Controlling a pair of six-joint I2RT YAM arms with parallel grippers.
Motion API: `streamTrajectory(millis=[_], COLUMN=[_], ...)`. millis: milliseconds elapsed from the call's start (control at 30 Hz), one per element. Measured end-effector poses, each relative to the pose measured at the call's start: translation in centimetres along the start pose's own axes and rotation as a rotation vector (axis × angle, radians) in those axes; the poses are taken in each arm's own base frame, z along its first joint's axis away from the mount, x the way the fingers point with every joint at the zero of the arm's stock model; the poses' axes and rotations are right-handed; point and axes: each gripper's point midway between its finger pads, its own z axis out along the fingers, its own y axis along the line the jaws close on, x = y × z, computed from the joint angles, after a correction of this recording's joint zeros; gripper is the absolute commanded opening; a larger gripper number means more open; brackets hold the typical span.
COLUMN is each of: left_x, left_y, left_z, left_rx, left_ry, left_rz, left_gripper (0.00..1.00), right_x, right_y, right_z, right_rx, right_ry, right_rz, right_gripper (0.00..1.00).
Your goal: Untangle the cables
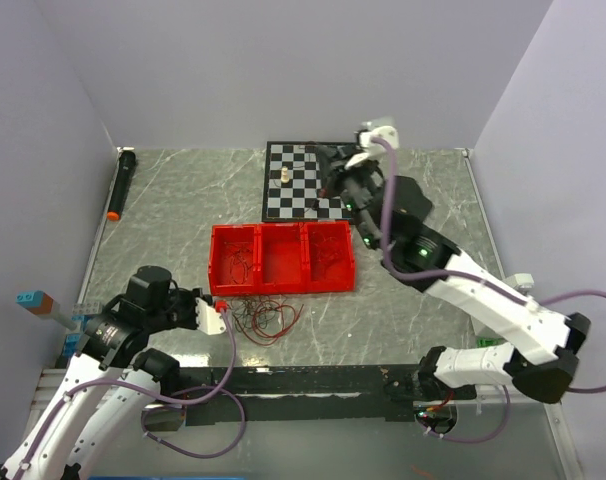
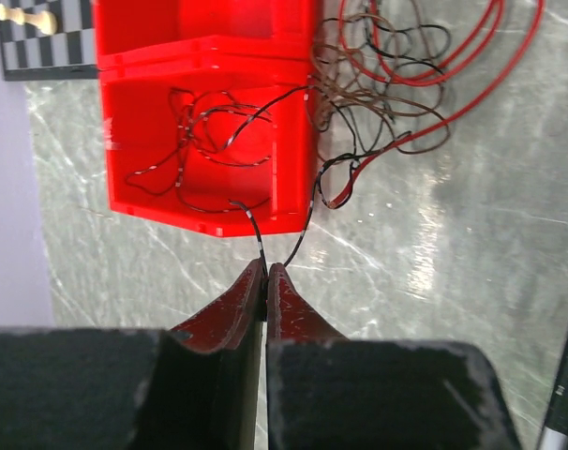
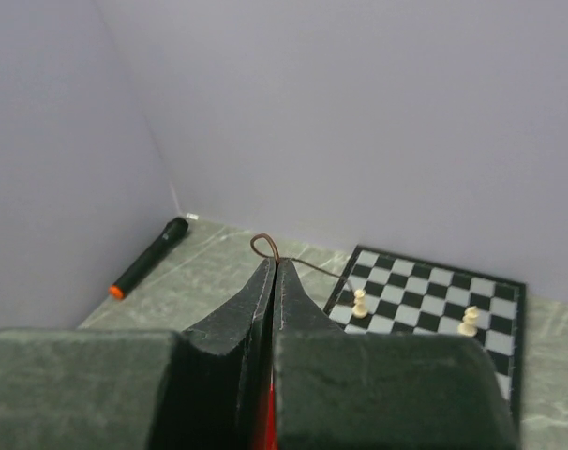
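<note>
A loose tangle of thin red and dark cables (image 1: 268,318) lies on the table in front of a red three-compartment tray (image 1: 283,232). In the left wrist view the cables (image 2: 396,84) loop beside the tray (image 2: 209,56), and one black strand (image 2: 209,131) trails into a tray compartment. My left gripper (image 2: 265,267) is shut on that thin black cable, low at the tray's near corner (image 1: 221,310). My right gripper (image 3: 275,262) is raised near the chessboard (image 1: 330,180), shut on a thin brown cable whose small loop (image 3: 263,246) sticks out above the fingertips.
A chessboard (image 1: 293,195) with pale pieces (image 3: 360,302) lies behind the tray. A black microphone with an orange tip (image 1: 120,185) rests along the left wall. Blue and orange blocks (image 1: 38,303) sit at the near left edge. Walls close in the table on three sides.
</note>
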Motion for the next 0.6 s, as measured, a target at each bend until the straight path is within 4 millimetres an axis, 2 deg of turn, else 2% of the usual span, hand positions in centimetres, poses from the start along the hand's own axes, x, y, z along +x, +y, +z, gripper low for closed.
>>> streamTrajectory(millis=[133,233,433,600], left_x=[0.3,0.4,0.8,1.6], left_y=[-0.7,-1.0,-1.4,-2.2], left_z=[-0.1,-0.1,-0.1,0.2], left_rx=[0.026,0.039,0.051,0.071], left_ry=[0.010,0.017,0.030,0.051], left_rz=[-0.001,0.001,0.011,0.015], left_gripper=[0.07,0.07,0.07,0.07], right_x=[3.1,4.7,6.1,6.0], right_y=[0.7,0.8,1.4,2.2], right_z=[2.3,3.3,4.4,4.8], right_rx=[-0.010,-0.011,-0.026,-0.048], right_ry=[0.049,0.075,0.088,0.074], right_rz=[0.021,0.039,0.077,0.124], right_gripper=[0.00,0.00,0.00,0.00])
